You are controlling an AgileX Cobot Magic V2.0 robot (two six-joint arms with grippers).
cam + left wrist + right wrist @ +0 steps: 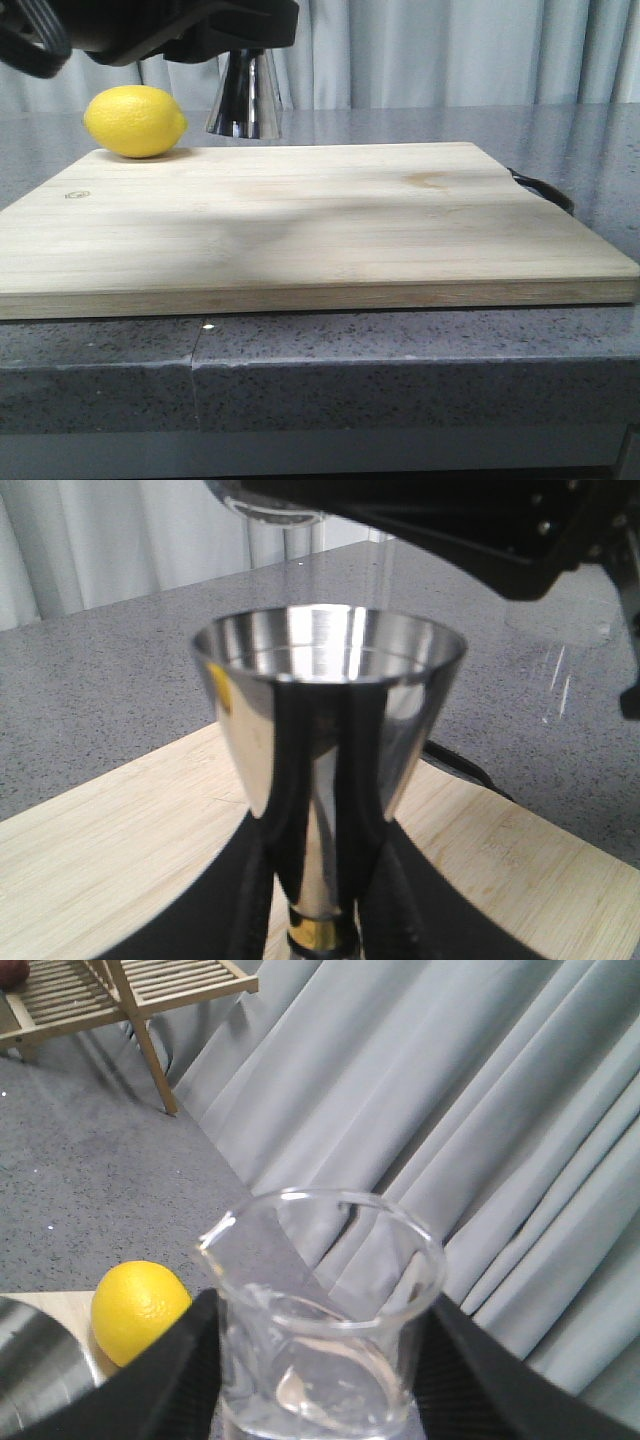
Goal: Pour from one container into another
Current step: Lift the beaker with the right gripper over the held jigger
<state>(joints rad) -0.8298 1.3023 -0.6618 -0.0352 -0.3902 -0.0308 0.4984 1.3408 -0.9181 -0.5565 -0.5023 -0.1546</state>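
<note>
My left gripper (320, 885) is shut on the waist of the steel jigger (328, 720), just above its gold band, and holds it upright over the wooden cutting board (120, 860). In the front view only the jigger's lower cone (245, 98) shows, under black arm parts. My right gripper (320, 1360) is shut on the clear glass beaker (325, 1310), one finger on each side of its wall. A little clear liquid lies in the beaker. From the left wrist, the beaker (290, 525) hangs just above and behind the jigger's open mouth. The jigger's rim (30, 1370) lies beside the beaker.
A yellow lemon (135, 121) rests at the board's far left corner. The cutting board (300, 230) covers part of the grey stone counter (400, 370). A black object (545, 190) sticks out behind the board's right edge. A wooden rack (120, 990) and grey curtains stand behind.
</note>
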